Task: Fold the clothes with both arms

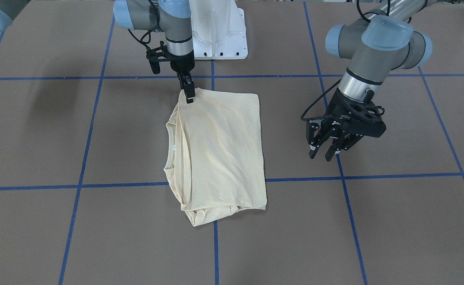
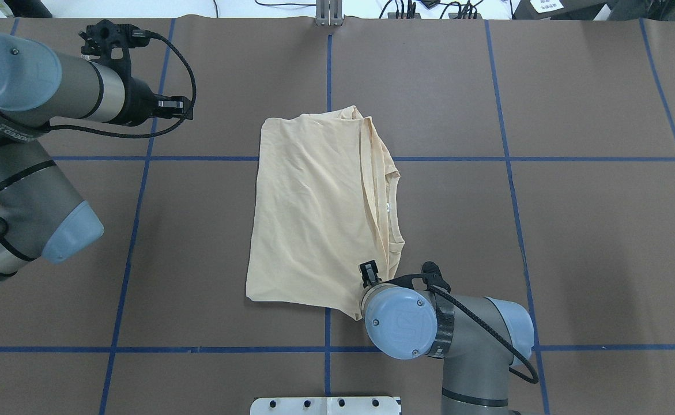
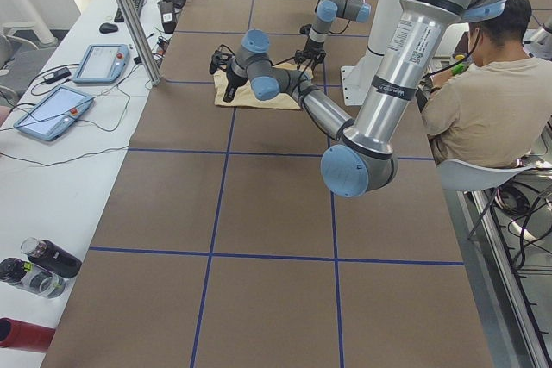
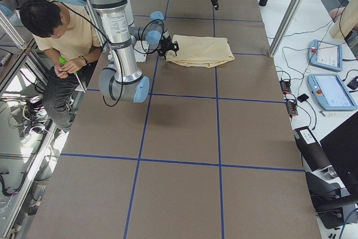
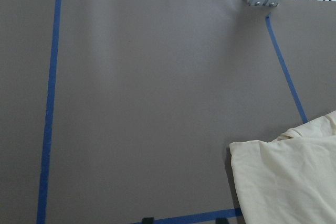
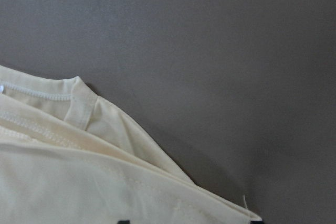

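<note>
The clothes are one pale cream shirt (image 1: 220, 150), folded into a rough rectangle and lying flat at the table's middle. Its neckline and small white label (image 1: 175, 147) face the front-facing view's left. My right gripper (image 1: 188, 94) is open at the shirt's near corner on the robot's side, and that corner (image 2: 366, 288) is slightly raised. My left gripper (image 1: 322, 151) hangs open above bare table, well clear of the shirt's folded edge and holding nothing. The left wrist view catches only a shirt corner (image 5: 289, 182). The right wrist view shows layered hems (image 6: 79, 145).
Blue tape lines (image 1: 216, 182) grid the brown table cover. The white pedestal base (image 1: 220, 35) stands behind the shirt. A seated person (image 3: 483, 101) is beside the base. Control tablets (image 3: 52, 109) and bottles (image 3: 34, 269) lie on the side bench.
</note>
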You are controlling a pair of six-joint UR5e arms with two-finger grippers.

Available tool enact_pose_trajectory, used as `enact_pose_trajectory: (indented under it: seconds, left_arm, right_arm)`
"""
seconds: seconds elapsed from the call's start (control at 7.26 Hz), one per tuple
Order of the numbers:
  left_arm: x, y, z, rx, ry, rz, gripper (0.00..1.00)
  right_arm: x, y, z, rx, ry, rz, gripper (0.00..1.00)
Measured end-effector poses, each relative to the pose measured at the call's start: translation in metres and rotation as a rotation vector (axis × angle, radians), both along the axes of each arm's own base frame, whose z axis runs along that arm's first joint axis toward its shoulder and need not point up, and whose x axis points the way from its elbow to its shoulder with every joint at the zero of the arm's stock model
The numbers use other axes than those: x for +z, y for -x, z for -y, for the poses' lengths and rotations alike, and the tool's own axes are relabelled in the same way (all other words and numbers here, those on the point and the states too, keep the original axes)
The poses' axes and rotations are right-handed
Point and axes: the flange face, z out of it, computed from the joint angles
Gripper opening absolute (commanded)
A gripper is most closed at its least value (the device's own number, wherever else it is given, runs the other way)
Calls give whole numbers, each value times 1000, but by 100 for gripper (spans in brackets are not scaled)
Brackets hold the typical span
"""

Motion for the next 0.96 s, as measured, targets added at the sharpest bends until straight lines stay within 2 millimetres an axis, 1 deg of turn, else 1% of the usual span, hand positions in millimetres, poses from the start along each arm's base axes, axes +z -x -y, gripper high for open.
enact_pose_trajectory:
  seconds: [0.14, 0.28, 0.41, 0.55, 0.96]
  left_arm:
    - [-2, 1, -1, 0, 1, 1, 50]
    - [-3, 2, -2, 0, 5, 4, 50]
    - [-5, 3, -3, 0, 8, 7, 50]
    - [-7, 4, -4, 0, 9, 8, 50]
    - [-7, 4, -5, 0, 10, 8, 50]
  right_arm:
    - [1, 0, 0, -1, 0, -1, 35]
    - [1, 1, -1, -3, 1, -2, 24]
    - [1, 1, -1, -4, 1, -1, 17]
    - [0, 1, -1, -5, 2, 0, 0]
    - [-1, 0, -1, -4, 1, 4, 0]
